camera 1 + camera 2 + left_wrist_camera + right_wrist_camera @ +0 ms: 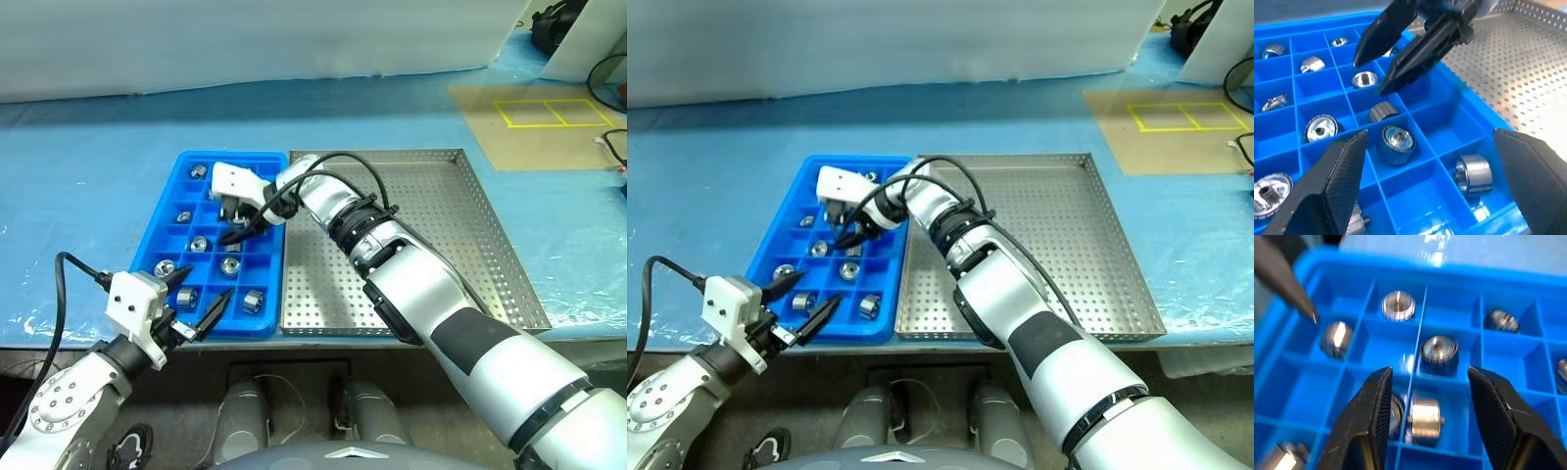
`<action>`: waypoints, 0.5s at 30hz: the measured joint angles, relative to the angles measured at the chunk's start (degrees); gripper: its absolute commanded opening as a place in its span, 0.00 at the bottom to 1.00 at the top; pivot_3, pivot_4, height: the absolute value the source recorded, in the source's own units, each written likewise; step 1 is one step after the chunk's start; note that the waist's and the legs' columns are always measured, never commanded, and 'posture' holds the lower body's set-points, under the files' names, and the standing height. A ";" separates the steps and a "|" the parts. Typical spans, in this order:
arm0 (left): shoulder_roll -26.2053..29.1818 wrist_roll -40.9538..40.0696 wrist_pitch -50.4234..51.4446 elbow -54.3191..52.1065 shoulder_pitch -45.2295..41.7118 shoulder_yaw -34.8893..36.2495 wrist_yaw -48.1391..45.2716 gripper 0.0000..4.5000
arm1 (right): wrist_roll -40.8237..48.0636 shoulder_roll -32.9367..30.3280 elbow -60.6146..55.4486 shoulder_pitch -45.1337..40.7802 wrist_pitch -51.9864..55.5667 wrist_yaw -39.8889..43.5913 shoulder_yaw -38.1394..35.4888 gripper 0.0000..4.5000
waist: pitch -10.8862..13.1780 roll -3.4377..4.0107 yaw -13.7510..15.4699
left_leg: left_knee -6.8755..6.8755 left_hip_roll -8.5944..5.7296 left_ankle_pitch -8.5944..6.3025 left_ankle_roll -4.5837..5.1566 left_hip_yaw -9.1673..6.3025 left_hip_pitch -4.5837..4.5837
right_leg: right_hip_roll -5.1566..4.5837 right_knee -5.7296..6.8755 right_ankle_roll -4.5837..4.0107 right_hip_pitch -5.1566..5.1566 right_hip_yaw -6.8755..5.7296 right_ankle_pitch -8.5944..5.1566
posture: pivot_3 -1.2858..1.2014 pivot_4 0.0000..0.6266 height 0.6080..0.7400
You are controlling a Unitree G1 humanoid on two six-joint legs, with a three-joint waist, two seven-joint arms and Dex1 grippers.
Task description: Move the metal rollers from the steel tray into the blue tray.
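I'm looking at the steel tray (431, 225), a grey square of perforated sheet with a low rim, its floor showing bare. Touching its left edge is lying the blue tray (157, 250), glossy plastic split into small square cells. The metal rollers (230, 265), shiny knurled rings with centre holes, are sitting one per cell there. My right gripper (235, 225) is hanging over the tray's middle cells, its black fingers parted and holding nothing. My left gripper (199, 299) is hovering at the near rim, jaws spread wide, empty. I'm seeing no readable writing.
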 measured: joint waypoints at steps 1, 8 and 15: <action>-0.45 -0.66 0.05 0.01 -1.15 0.75 0.91 0.96 | 1.77 -0.07 -1.26 -0.52 2.23 -0.14 -1.85 0.54 | 0.00 0.00 0.06 | 0.00 0.00 0.01 -0.01 0.00 0.01 | -0.01 0.03 -0.01 -0.02 0.00 0.00 | 0.50 0.24 1.00; -6.07 -0.08 0.15 0.65 -11.72 2.67 12.04 0.96 | 8.43 -3.60 -10.60 1.46 7.65 -13.22 -11.78 0.54 | -0.05 -0.07 1.43 | 0.09 -0.05 0.03 -0.05 0.00 0.09 | -0.05 0.13 -0.01 0.07 0.00 -0.01 | 0.53 0.24 1.00; -9.11 0.61 -0.76 4.37 -20.85 2.86 18.16 0.96 | 12.54 -7.80 -16.40 8.98 14.34 -21.01 -16.74 0.54 | -0.04 -0.09 2.05 | 0.15 -0.04 0.07 -0.06 -0.03 -0.07 | -0.03 0.17 -0.02 -0.06 -0.02 -0.01 | 0.53 0.24 1.00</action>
